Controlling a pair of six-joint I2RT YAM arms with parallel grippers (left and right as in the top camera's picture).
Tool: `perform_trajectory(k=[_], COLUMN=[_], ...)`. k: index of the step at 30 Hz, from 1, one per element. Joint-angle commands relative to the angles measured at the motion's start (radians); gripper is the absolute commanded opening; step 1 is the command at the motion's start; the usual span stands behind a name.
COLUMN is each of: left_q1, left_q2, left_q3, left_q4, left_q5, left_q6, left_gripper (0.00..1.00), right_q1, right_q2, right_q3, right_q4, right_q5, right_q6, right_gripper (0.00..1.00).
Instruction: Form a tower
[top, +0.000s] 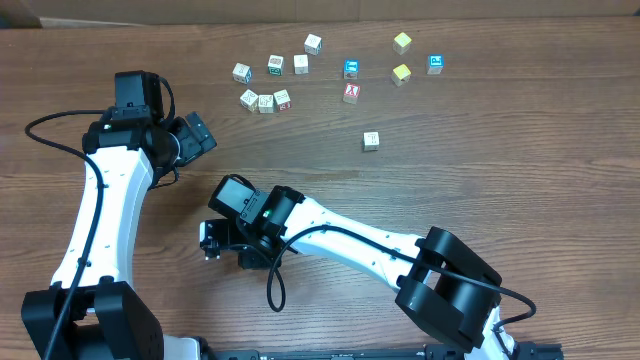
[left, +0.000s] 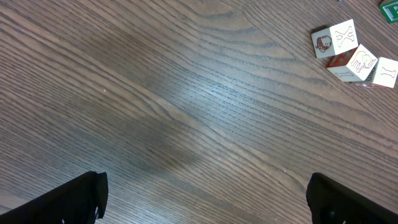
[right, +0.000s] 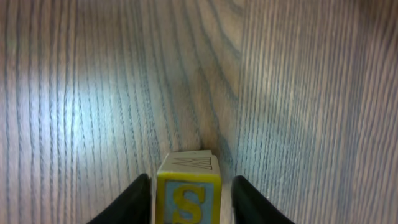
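Frankly, on the table (top: 500, 150), my wide-open left gripper (left: 208, 199) hangs well apart from the tower (right: 186, 165), while my right gripper (right: 191, 185) straddles the tower, jaws parted just clear of its S-faced top cube (right: 186, 200), so any sideways drift when I lift away could, I judge, clip that cube and topple everything.

Thing: the tower (right: 188, 190), clear only in my right wrist view.
Look: 1 cube shows, pale wood with a yellow rim; the near face is blue with a yellow S, the side face is pale with thin printed lines.
Pose: straight, the S stands upright.
Place: between the 2 fingers of my right gripper (right: 191, 186), with a narrow gap at each side.
Hidden: the lower part, cut off by the picture edge.
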Motion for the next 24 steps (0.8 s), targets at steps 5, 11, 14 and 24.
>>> perform_trajectory(k=[5, 11, 14, 24], left_q1=[0.001, 0.001, 0.001, 0.001], left_q2=[-0.002, -0.002, -0.002, -0.002], left_q3=[0.013, 0.013, 0.013, 0.013], left_q4=[0.004, 0.004, 0.004, 0.004], left_q5=[-0.014, -0.014, -0.014, -0.014], left_q6=[0.016, 0.016, 0.016, 0.016], left_gripper=[1.0, 0.99, 1.0, 1.0], right_q1=[-0.004, -0.005, -0.005, -0.005], right_q2=[-0.027, -0.027, -0.027, -0.027], right_q3=[-0.011, -0.011, -0.011, -0.011], right_q4=[-0.009, -0.01, -0.011, -0.017], right_q5=[-0.009, -0.01, -0.009, -0.009], right_q6=[-0.006, -0.006, -0.006, -0.006], right_gripper=[0.49, 0.38, 0.38, 0.36])
